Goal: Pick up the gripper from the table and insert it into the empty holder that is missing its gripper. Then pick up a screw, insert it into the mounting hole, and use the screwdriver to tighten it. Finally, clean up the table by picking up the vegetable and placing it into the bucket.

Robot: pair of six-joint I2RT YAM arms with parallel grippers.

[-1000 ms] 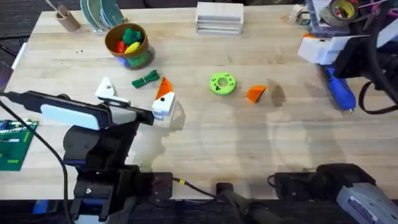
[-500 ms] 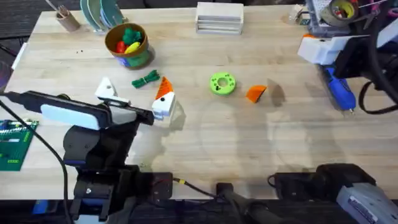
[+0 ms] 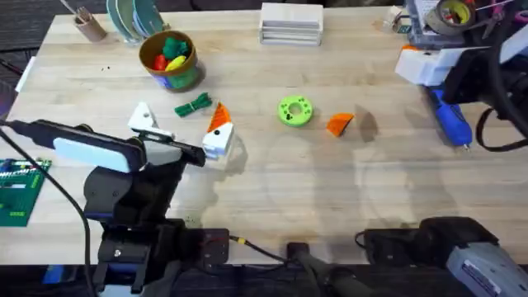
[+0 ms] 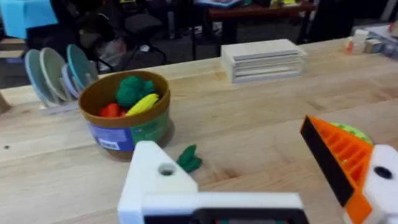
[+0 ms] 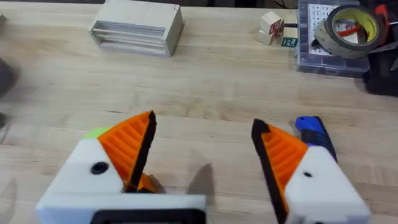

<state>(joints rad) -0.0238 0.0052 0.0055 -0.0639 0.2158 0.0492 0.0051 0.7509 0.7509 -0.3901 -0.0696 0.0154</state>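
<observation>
The loose orange gripper (image 3: 339,124) lies on the table right of a green disc (image 3: 294,110). My left gripper (image 3: 180,120) is open, low over the table. One side is the bare white holder (image 3: 142,118) (image 4: 155,177), the other a mount with an orange finger (image 4: 336,155). The dark-green vegetable (image 3: 194,105) (image 4: 188,158) lies just beyond its fingertips. Behind the vegetable stands the bucket (image 3: 169,58) (image 4: 124,118), with toy food in it. At the right edge lies the blue screwdriver (image 3: 448,120) (image 5: 311,127). My right gripper (image 5: 203,121) is open above the table with nothing in it.
A stack of white boxes (image 3: 290,22) sits at the back centre. A plate rack (image 3: 132,16) and a tan cup (image 3: 87,25) stand at the back left. A tape roll (image 3: 452,12) on a parts box is at the back right. A green circuit board (image 3: 16,190) is at the left edge.
</observation>
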